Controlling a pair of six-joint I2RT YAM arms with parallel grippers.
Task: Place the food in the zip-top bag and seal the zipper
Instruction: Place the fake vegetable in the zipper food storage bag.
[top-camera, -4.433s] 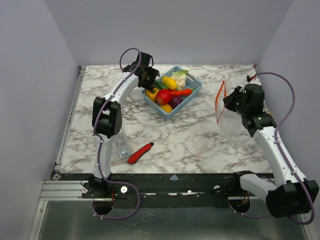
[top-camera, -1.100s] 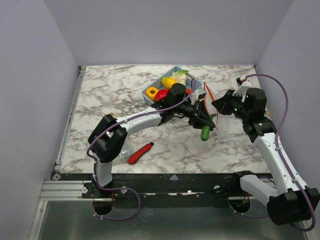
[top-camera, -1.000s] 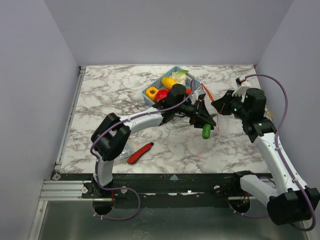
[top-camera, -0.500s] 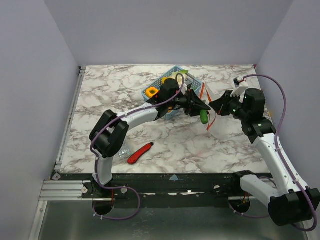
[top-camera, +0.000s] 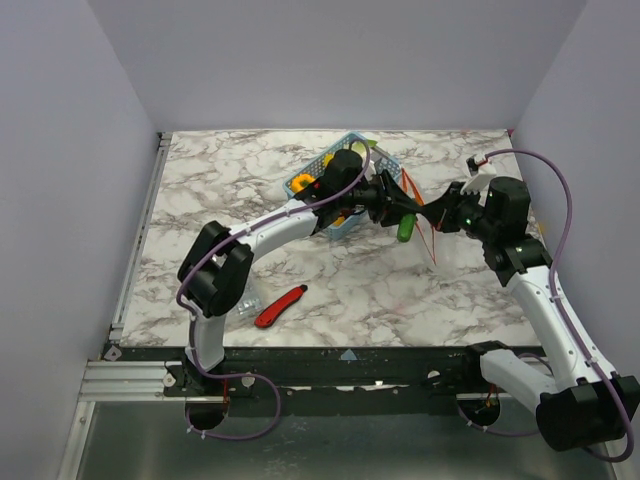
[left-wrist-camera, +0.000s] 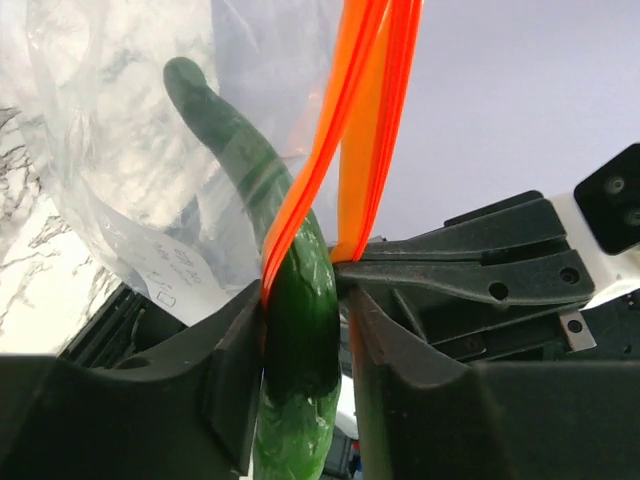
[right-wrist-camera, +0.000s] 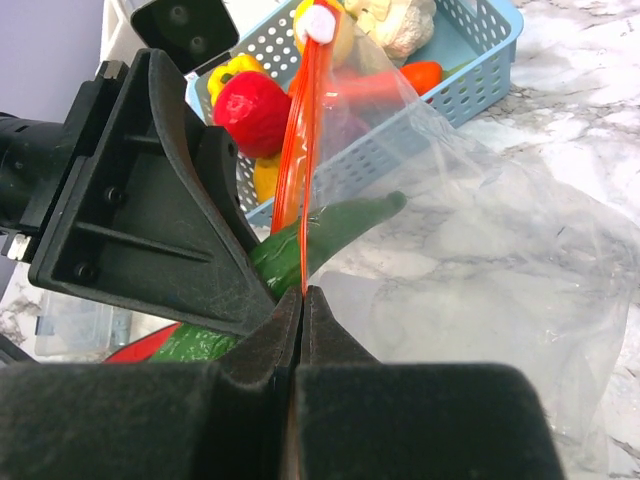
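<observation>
My left gripper (top-camera: 398, 208) is shut on a green cucumber (top-camera: 405, 228) and holds it above the table. In the left wrist view the cucumber (left-wrist-camera: 300, 340) sits between my jaws (left-wrist-camera: 305, 310), its far end inside the clear zip-top bag (left-wrist-camera: 110, 150), past the orange zipper (left-wrist-camera: 365, 110). My right gripper (top-camera: 447, 215) is shut on the zipper (right-wrist-camera: 305, 170) and holds the bag (right-wrist-camera: 480, 210) up in the air. In the right wrist view the cucumber (right-wrist-camera: 335, 235) pokes through the bag's mouth just above my shut jaws (right-wrist-camera: 303, 295).
The blue basket (top-camera: 391, 166) stands behind the left gripper and holds a red tomato (right-wrist-camera: 250, 110), a yellow pepper (right-wrist-camera: 235, 70), a white cauliflower (right-wrist-camera: 400, 25) and an orange chili (right-wrist-camera: 420, 75). A red utility knife (top-camera: 280, 306) and a clear ridged box (top-camera: 243, 296) lie near the front left.
The left gripper took the cucumber from the basket to the bag. Over the last second it moved farther back with it, and the right gripper shifted the bag's mouth left onto it.
</observation>
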